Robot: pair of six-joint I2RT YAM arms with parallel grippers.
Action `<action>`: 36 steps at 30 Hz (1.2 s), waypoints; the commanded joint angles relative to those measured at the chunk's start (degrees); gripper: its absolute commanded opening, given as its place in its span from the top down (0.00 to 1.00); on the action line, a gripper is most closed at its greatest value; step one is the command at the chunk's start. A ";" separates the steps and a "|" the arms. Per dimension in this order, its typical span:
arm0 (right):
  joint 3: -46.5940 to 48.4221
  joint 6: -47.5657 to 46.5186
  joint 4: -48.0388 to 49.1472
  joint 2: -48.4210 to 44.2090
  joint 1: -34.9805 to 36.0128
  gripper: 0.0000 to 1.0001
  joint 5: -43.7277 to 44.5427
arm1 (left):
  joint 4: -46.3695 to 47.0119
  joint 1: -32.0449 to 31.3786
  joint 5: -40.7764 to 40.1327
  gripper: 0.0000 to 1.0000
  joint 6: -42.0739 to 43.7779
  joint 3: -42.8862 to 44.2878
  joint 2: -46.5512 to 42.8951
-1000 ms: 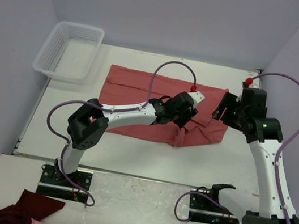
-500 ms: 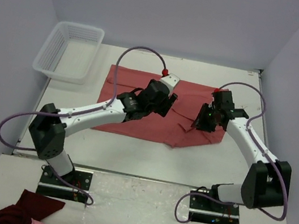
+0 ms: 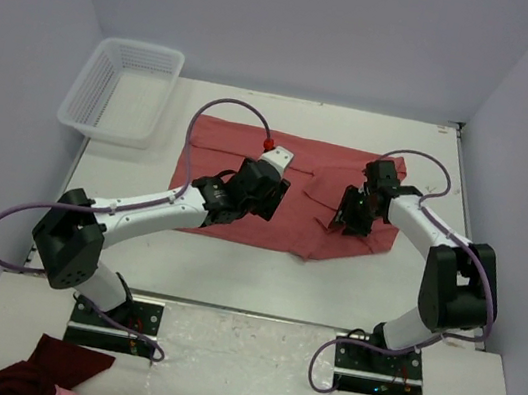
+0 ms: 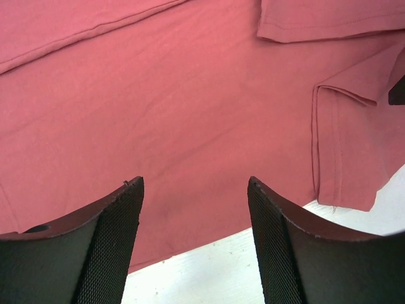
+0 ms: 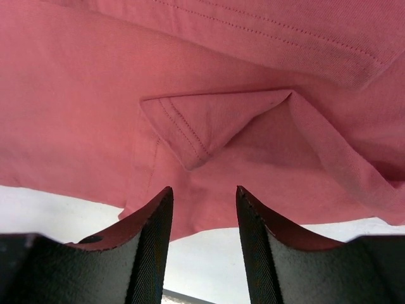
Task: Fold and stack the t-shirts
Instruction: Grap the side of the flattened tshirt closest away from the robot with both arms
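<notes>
The salmon-red t-shirt (image 3: 314, 170) lay spread across the far middle of the table (image 3: 121, 204), a hem corner folded over at its right end. The left arm stretched long and low over the shirt's middle, the left gripper (image 4: 193, 187) poised above the cloth, jaws wide and empty — the right arm was bent sharply at the elbow, the right gripper (image 5: 202, 193) hanging over that folded corner, jaws parted more narrowly, gripping nothing.
</notes>
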 commanded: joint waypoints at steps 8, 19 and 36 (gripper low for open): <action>5.76 -0.83 1.50 4.64 0.67 0.53 -1.28 | 2.03 0.51 0.18 0.32 -1.41 -1.19 -4.60; 5.94 -0.22 2.64 8.16 1.55 0.53 -1.19 | 1.59 1.48 0.26 0.32 -1.06 -2.33 -7.59; 5.15 0.49 3.70 9.04 1.81 0.75 -0.93 | 1.50 2.62 0.88 0.30 -0.35 -3.57 -7.85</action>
